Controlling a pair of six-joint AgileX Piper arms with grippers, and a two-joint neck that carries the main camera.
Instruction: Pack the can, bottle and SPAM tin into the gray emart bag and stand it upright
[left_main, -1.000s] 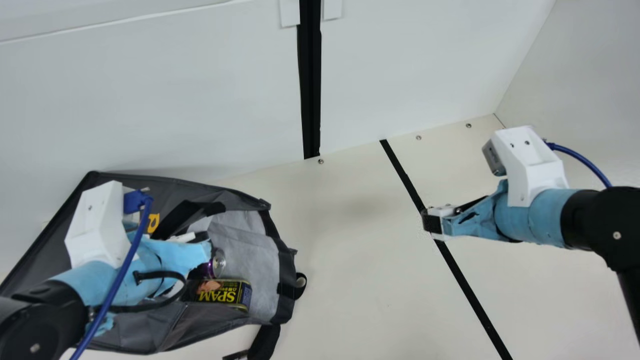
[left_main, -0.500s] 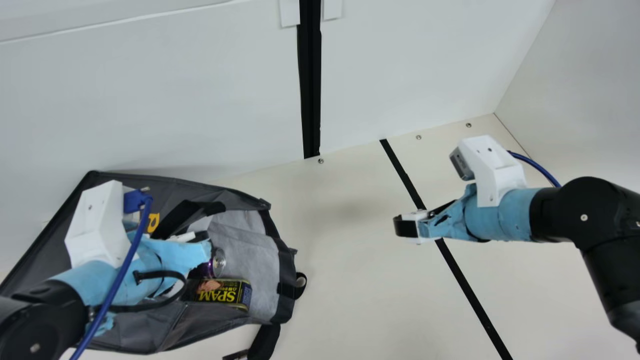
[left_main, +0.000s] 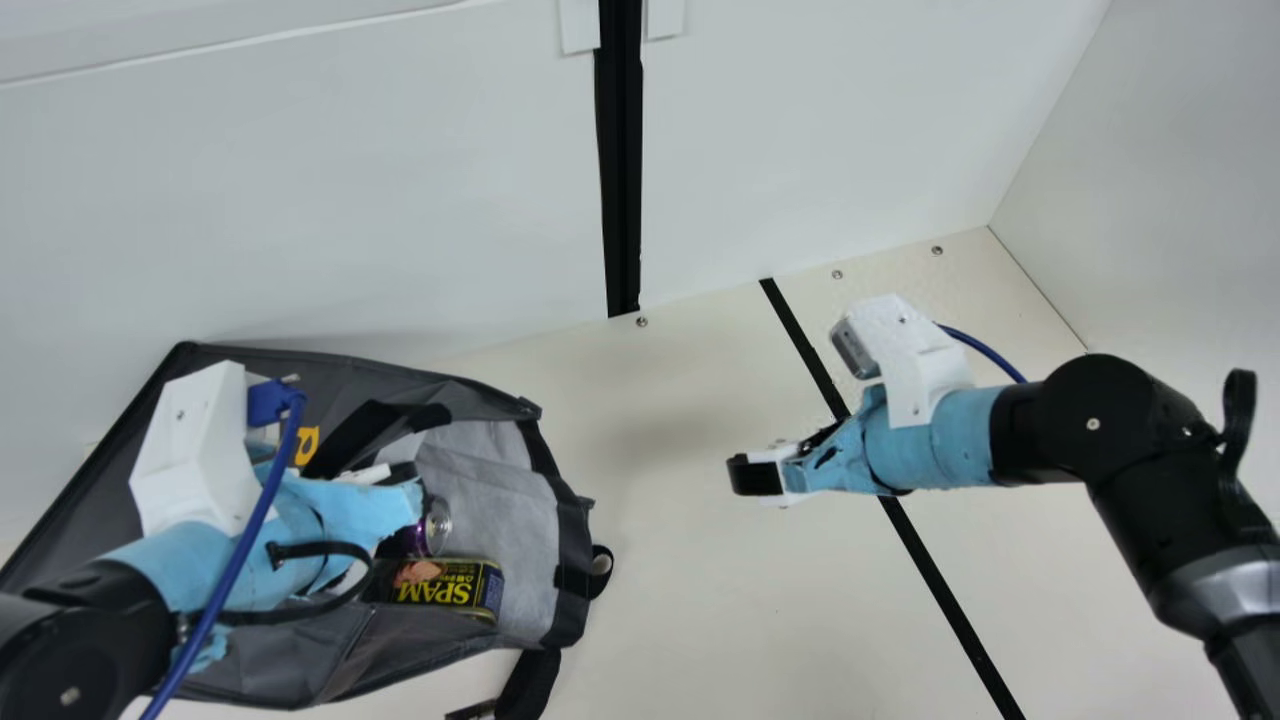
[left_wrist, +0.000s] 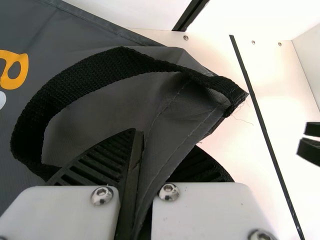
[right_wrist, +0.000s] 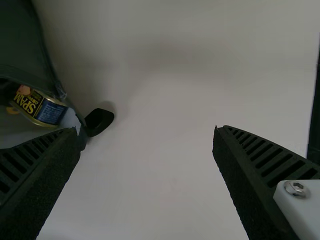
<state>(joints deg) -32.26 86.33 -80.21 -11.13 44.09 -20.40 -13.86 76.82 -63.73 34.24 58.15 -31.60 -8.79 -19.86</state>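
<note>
My left gripper (left_main: 405, 480) is over the gray emart bag (left_main: 400, 655), which lies on its side with its mouth facing right. In the left wrist view my left gripper (left_wrist: 155, 150) is shut on the bag's edge fabric (left_wrist: 172, 115), beside a black handle strap (left_wrist: 75, 82). Inside the mouth lie the SPAM tin (left_main: 447, 585) and, partly behind the left gripper, the purple can (left_main: 435, 527). My right gripper (left_main: 752, 474) is above the table, to the right of the bag. In the right wrist view my right gripper (right_wrist: 145, 131) is open, and the SPAM tin (right_wrist: 42, 107) shows in the bag.
A white wall (left_main: 300, 220) rises behind the bag, and another wall (left_main: 1180, 200) stands at the far right. Bare cream table (left_main: 680, 570) with a black line (left_main: 930, 570) lies to the bag's right. Another black strap (left_main: 530, 685) hangs from the bag's near corner.
My right arm has moved left across the black line, closer to the bag's mouth. The left arm, the bag and its contents have kept still.
</note>
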